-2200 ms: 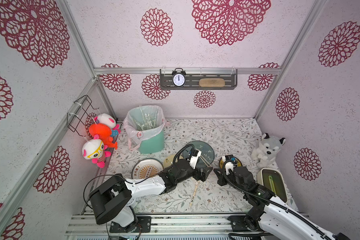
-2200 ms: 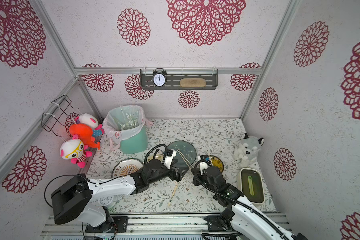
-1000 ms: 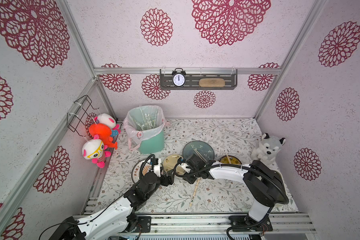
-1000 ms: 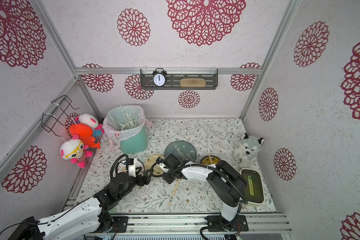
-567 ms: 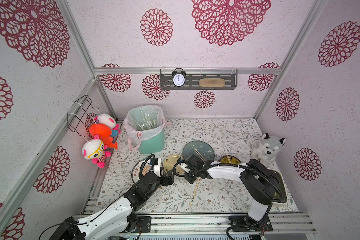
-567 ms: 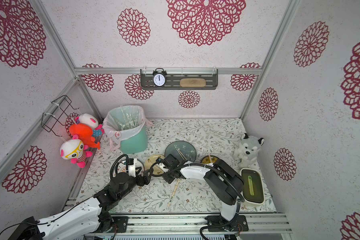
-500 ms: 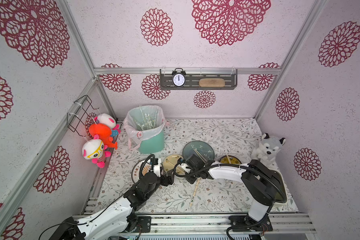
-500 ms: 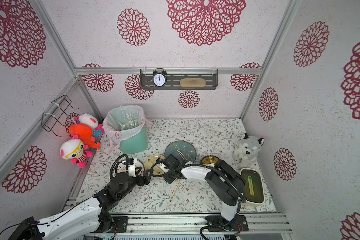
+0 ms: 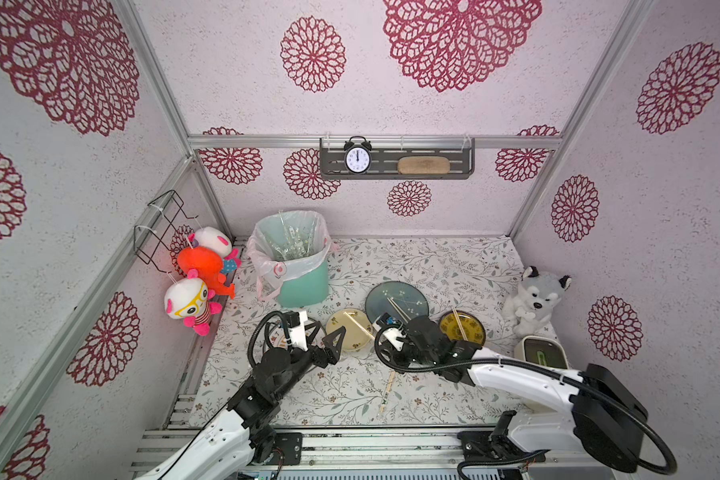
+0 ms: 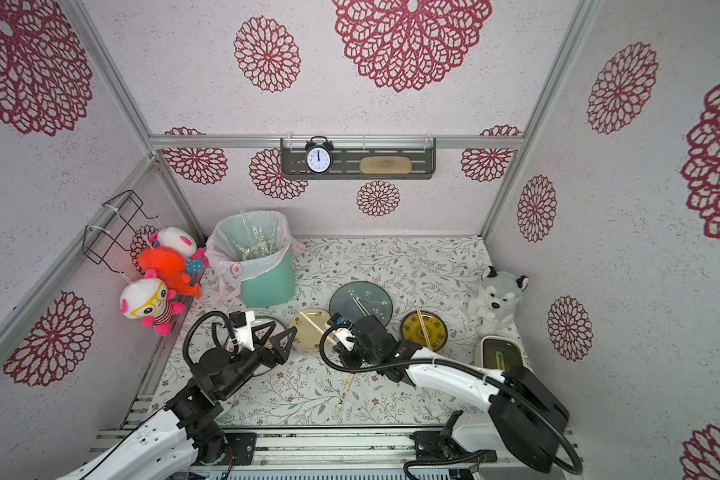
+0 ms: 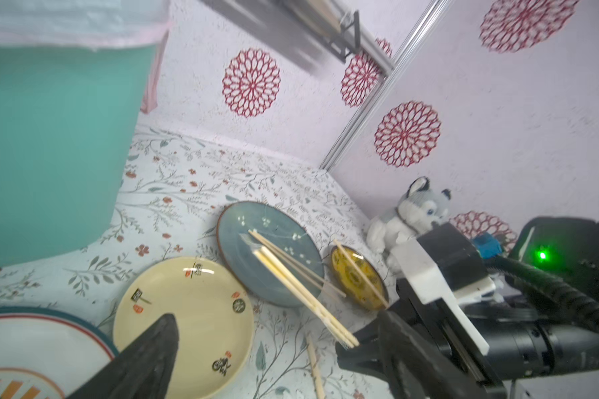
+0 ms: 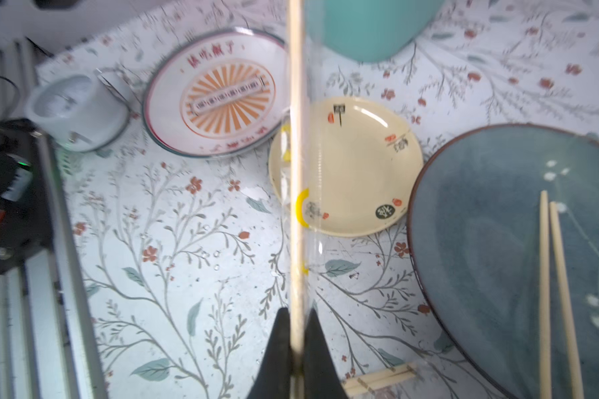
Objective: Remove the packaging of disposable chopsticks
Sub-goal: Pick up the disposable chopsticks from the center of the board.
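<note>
Left gripper (image 9: 327,334) wide open, right gripper (image 12: 295,319) clamped on the sleeved pair (image 11: 301,294).
At back left the bin (image 9: 304,286) holds loose sleeves (image 9: 292,245). The left gripper hangs just beside the cream plate (image 9: 356,345), fingers (image 11: 149,355) spread wide with nothing between them. The sleeved pair, inside its clear sleeve (image 12: 310,214), slants above the cream plate's edge, one end pinched between the right gripper's closed fingers (image 12: 317,342). Further right, the blue-plate pair (image 9: 398,309) lies bare on the blue plate (image 9: 412,293), and the yellow-plate pair (image 9: 459,326) on the yellow plate (image 9: 474,332). The mat pair (image 9: 386,395) lies on the mat (image 9: 454,266), nearer the front edge than the right gripper.
</note>
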Action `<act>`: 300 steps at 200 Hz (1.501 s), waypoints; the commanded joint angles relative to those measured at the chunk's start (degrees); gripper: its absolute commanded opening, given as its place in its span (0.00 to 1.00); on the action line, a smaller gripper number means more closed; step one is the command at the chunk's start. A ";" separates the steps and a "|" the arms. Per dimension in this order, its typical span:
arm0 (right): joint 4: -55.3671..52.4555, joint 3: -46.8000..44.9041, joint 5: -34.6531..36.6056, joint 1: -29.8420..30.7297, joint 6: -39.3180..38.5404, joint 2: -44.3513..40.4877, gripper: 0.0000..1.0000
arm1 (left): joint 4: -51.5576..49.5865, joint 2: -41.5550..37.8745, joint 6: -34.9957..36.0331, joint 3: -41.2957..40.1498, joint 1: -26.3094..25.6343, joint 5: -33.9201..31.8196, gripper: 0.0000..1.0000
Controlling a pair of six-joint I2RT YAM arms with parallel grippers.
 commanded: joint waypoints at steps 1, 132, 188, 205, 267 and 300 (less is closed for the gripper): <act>10.79 -4.17 -7.37 -0.10 2.35 -6.45 0.00 | 2.15 -0.25 1.15 2.69 1.37 8.07 0.96; 24.27 -12.46 -20.96 -3.43 5.44 -17.37 0.00 | 32.57 19.43 5.58 7.69 -3.50 28.06 0.51; 24.50 -12.52 -21.19 -3.52 5.29 -16.77 0.00 | 34.12 22.92 5.78 9.86 -5.97 27.99 0.09; 24.53 -12.60 -20.16 -3.51 5.19 -16.19 0.00 | 33.83 23.30 5.63 10.31 -6.23 27.72 0.01; 21.08 -12.20 -15.56 -3.48 4.87 -16.44 0.56 | 14.57 23.15 10.94 18.51 -6.18 21.67 0.00; 19.02 -12.40 -13.81 -3.48 3.39 -17.68 0.55 | 4.16 24.70 13.73 23.60 -6.19 22.86 0.00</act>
